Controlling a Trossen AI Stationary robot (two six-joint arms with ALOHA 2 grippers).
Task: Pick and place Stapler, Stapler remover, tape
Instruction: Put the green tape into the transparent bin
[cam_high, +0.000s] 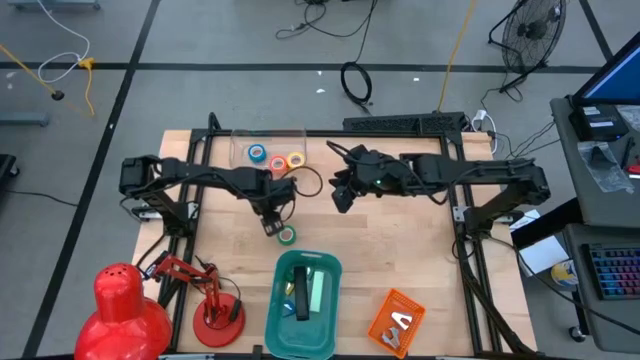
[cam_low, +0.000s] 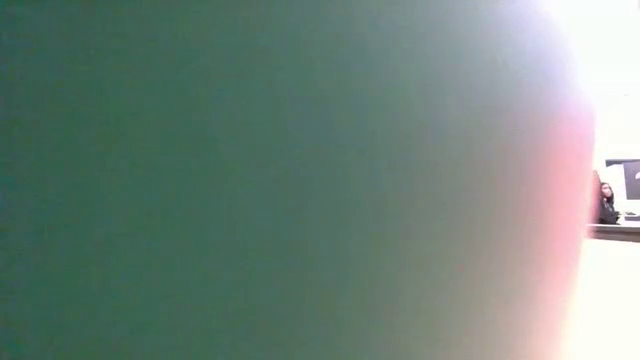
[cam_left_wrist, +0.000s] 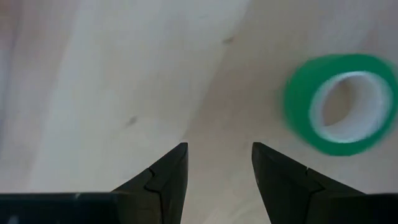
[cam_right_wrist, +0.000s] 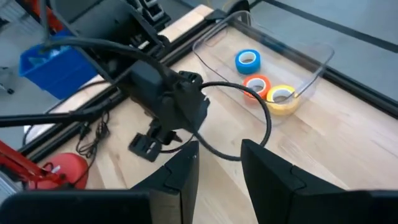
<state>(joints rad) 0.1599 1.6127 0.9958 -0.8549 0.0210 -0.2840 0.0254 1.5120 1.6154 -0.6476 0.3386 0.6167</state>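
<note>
The green tape roll (cam_high: 287, 235) lies flat on the wooden table, beside my left gripper (cam_high: 272, 226), which points down and is open. In the left wrist view the green roll (cam_left_wrist: 341, 102) sits off to one side of the fingertips, not between them. The blue (cam_right_wrist: 247, 60), orange (cam_right_wrist: 256, 84) and yellow (cam_right_wrist: 281, 98) rolls lie in a clear tray (cam_high: 267, 148) by the far edge. My right gripper (cam_high: 342, 196) hovers open over the table's middle, touching nothing. A dark stapler (cam_high: 302, 298) lies in the green bin (cam_high: 328, 270). The staple remover (cam_high: 401, 322) rests in an orange basket.
A red desk lamp (cam_high: 120, 310) and its red arm (cam_high: 200, 285) stand at the near left corner. The green bin fills almost the whole low view (cam_low: 250, 180). Black frame rails run along the table's left and right sides. A person (cam_low: 606, 205) sits far behind the table.
</note>
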